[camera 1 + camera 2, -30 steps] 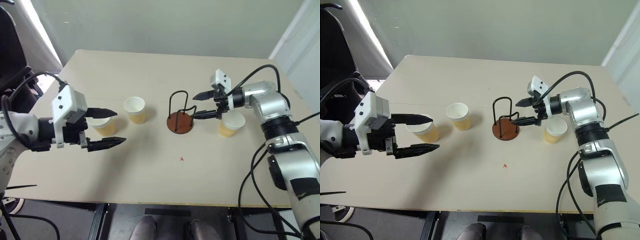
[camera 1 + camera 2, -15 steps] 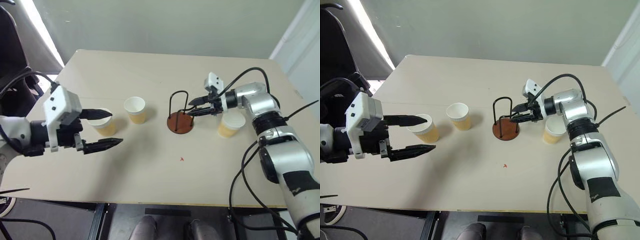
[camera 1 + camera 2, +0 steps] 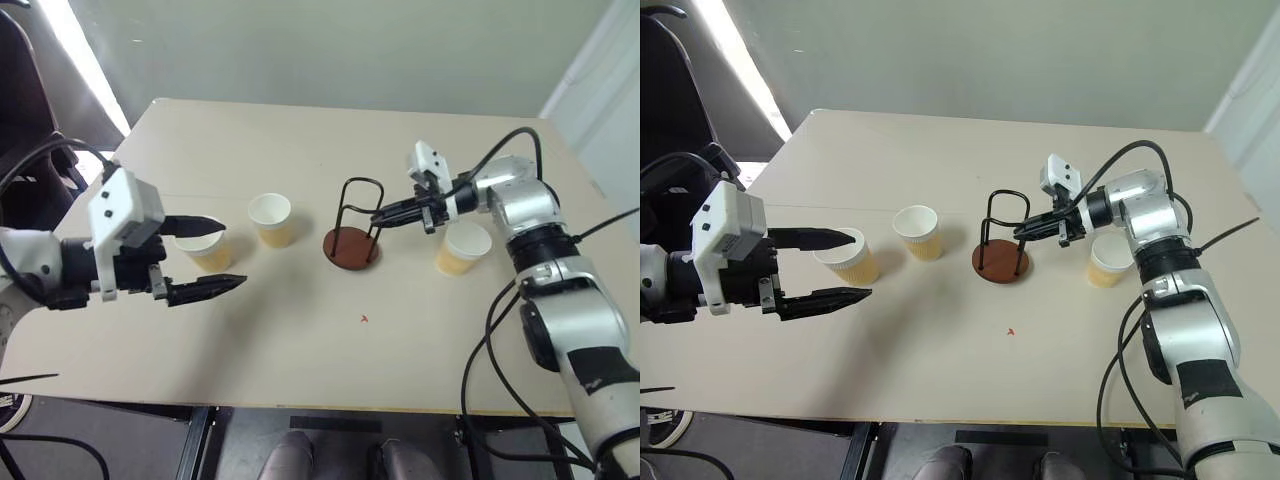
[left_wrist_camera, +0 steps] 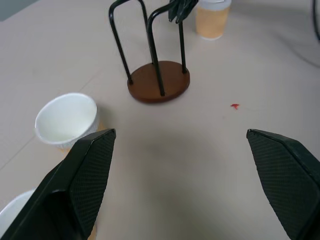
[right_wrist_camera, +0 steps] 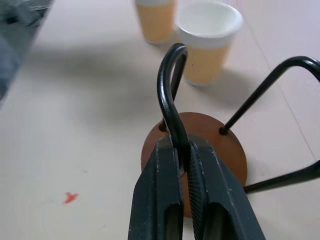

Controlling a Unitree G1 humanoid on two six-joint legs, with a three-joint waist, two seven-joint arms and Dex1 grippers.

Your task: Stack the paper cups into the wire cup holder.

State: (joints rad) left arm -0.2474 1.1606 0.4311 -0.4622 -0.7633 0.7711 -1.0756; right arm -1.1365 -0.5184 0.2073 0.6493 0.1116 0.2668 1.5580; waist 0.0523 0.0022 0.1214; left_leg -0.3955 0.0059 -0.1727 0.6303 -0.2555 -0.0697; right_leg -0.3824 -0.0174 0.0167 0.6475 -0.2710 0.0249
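The wire cup holder [image 3: 350,250], a reddish-brown disc with black wire loops, stands mid-table. My right gripper [image 3: 378,217] is shut on one of its wire loops, and the right wrist view shows the wire pinched between the two fingers [image 5: 184,150]. Three paper cups stand upright on the table: one [image 3: 462,248] just right of the holder under my right forearm, one [image 3: 270,220] left of the holder, and one [image 3: 208,252] further left. My left gripper [image 3: 230,252] hovers open beside that leftmost cup, its upper finger crossing the rim, with nothing held.
A small red mark [image 3: 364,319] lies on the beige table [image 3: 300,350] in front of the holder. Black cables trail from my right arm past the table's right edge. A dark chair [image 3: 20,110] stands beyond the left edge.
My right gripper has closed from open onto the holder's wire loop. The holder has shifted a little to the left with it. The left gripper stays open in place.
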